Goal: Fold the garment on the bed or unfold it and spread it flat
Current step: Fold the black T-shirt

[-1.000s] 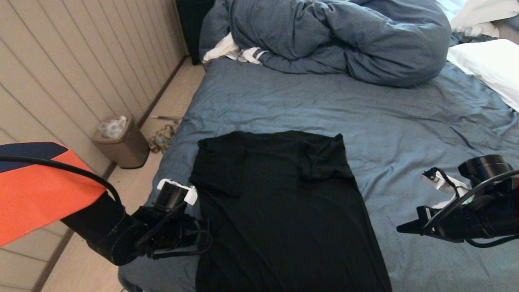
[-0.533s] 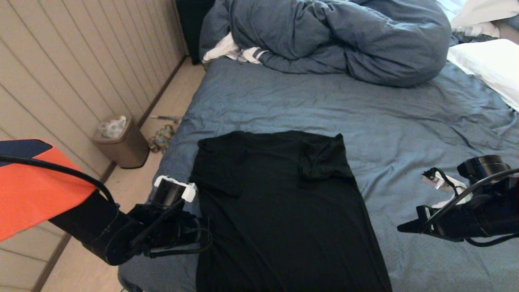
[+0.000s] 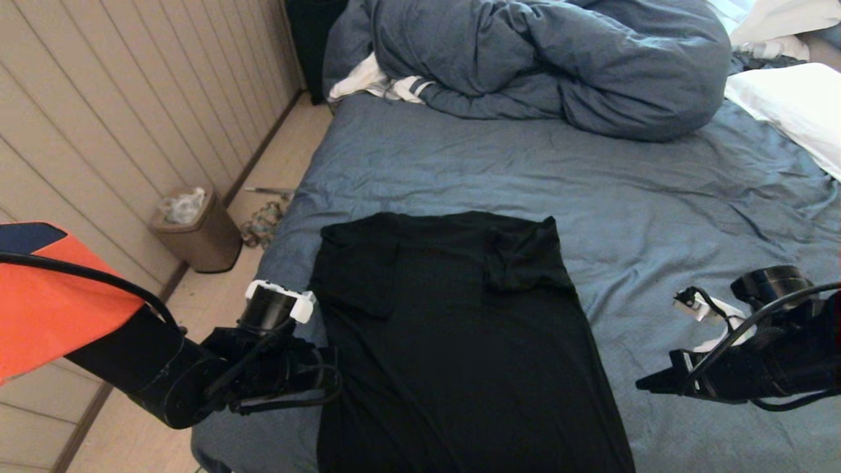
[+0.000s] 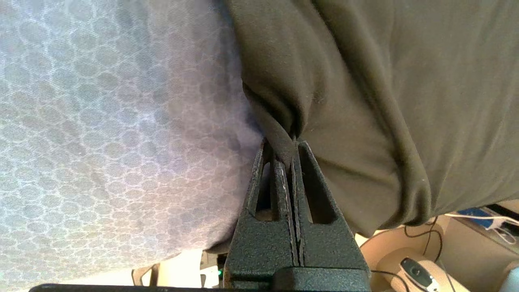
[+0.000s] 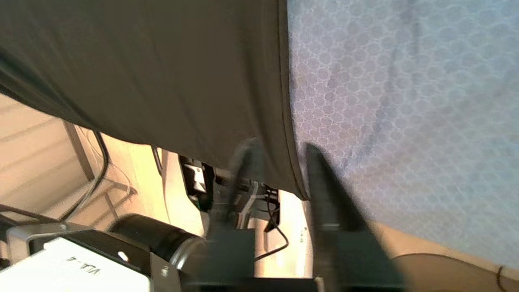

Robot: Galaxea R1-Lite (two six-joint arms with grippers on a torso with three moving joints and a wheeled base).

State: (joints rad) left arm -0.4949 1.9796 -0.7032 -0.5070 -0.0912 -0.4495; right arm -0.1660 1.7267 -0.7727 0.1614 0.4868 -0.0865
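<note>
The garment is a black T-shirt lying on the near part of the bed, both sleeves folded in over its body. My left gripper is at the shirt's left edge. In the left wrist view this gripper is shut on a pinched fold of the dark fabric, beside the sheet. My right gripper hovers just right of the shirt's right edge. In the right wrist view its fingers stand apart and blurred, the shirt's hem running toward the gap between them.
A bunched blue-grey duvet fills the far end of the bed, with a white striped cloth at its left and a white pillow at the right. A brown bin stands on the floor by the panelled wall.
The left gripper has shut on the shirt's left edge and slid slightly left. The right gripper has opened and dropped a little toward the shirt's right edge.
</note>
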